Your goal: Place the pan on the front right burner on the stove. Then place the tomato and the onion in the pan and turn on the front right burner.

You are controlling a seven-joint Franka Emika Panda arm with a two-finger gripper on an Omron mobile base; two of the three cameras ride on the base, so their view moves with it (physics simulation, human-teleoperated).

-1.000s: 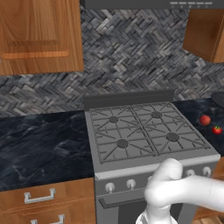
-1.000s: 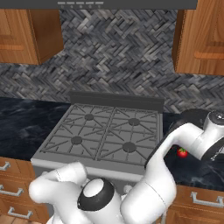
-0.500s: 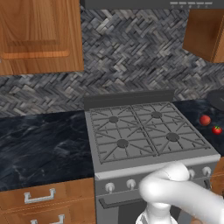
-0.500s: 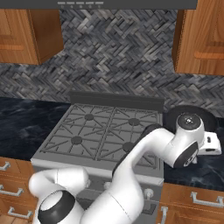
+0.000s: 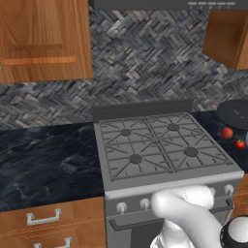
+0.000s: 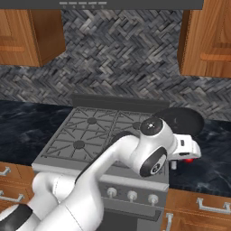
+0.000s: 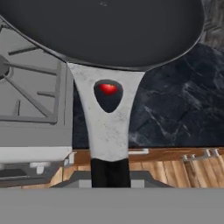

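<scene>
The pan [image 7: 105, 30] is in the air over the dark worktop [image 7: 175, 100], just past the right edge of the stove [image 7: 30, 87]. Its handle [image 7: 108, 127] points straight back into the gripper [image 7: 109, 173], which is closed tight on the handle's end. The front right burner [image 5: 191, 151] lies to the gripper's left, so I think the pan must go sideways that way.

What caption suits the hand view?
Jaws shut on the handle of the pan, held beside the stove.

I see even, flat rendered light; no glare, faint shadows; coarse, slightly soft pixels, hand view blurriest.
</scene>
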